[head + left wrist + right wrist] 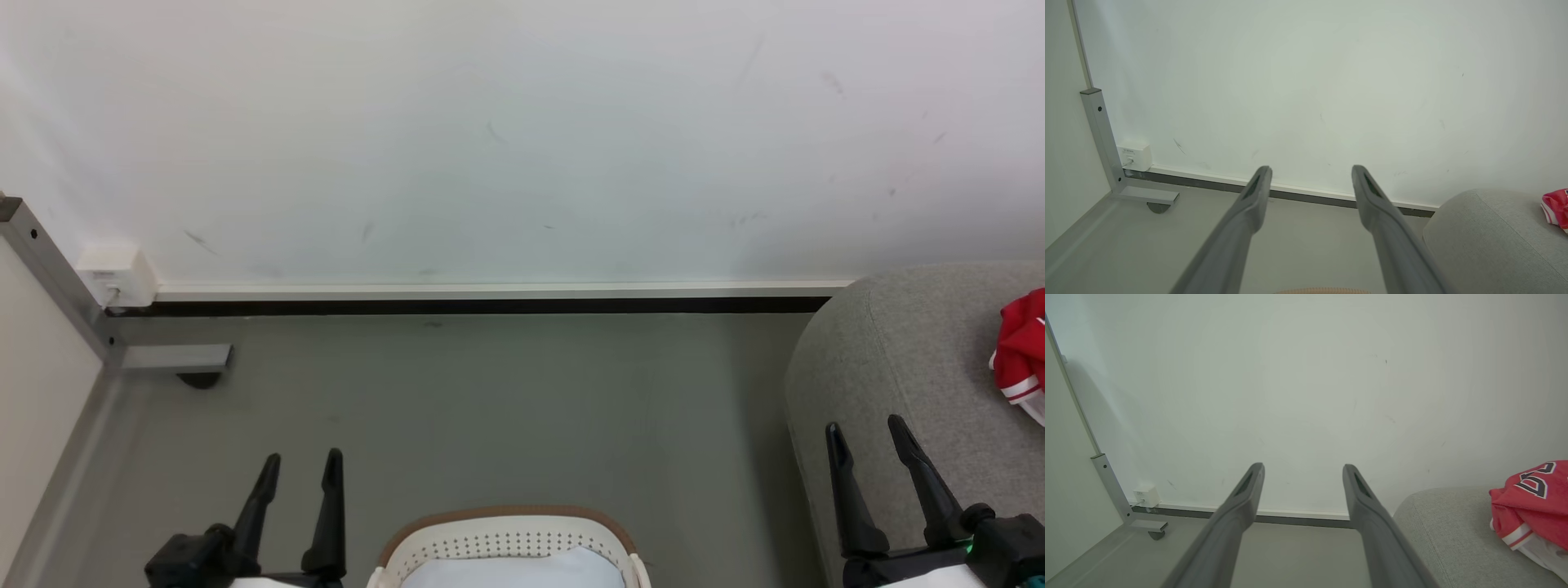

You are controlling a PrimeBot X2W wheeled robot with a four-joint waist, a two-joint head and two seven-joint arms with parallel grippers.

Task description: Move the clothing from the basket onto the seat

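The clothing (1022, 347) lies on the seat (898, 367), right of both empty, spread jaws.

Black, tapered end effector fingers (329, 506)

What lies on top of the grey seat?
A red jersey with white trim lies on the seat; the frame edge cuts it off, so further garments there cannot be seen.
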